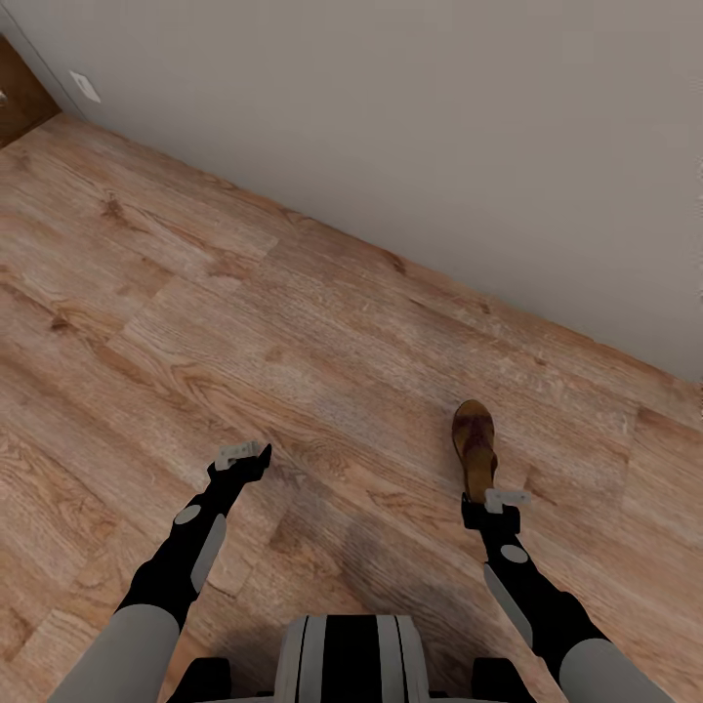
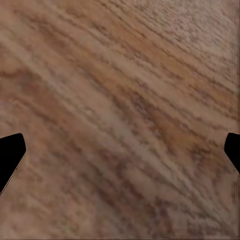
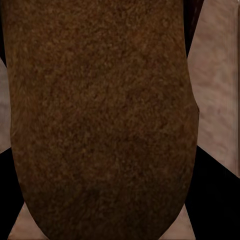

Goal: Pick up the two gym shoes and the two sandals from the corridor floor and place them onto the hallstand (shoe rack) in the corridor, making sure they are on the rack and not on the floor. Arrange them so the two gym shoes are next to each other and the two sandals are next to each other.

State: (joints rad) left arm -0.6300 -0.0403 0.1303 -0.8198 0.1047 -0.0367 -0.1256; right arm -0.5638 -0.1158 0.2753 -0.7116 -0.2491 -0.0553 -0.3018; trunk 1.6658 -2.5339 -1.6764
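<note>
Up off the floor, a sandal [image 1: 475, 444] is held in the right hand [image 1: 493, 503].

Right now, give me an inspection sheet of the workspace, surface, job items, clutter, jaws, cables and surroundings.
Surface: corridor floor, light brown wood planks with visible grain.
Job's things: one sandal held above the floor, its near end between the right gripper's jaws; the right wrist view shows its brown surface close up.
Clutter: nothing seen.
Grippers: left gripper over bare floor, jaws wide apart and empty; right gripper holding the sandal's near end, dark jaws either side of it in the wrist view.
Cables: nothing seen.
Surroundings: plain grey wall with a small white plate; dark wood panel at far left.
</note>
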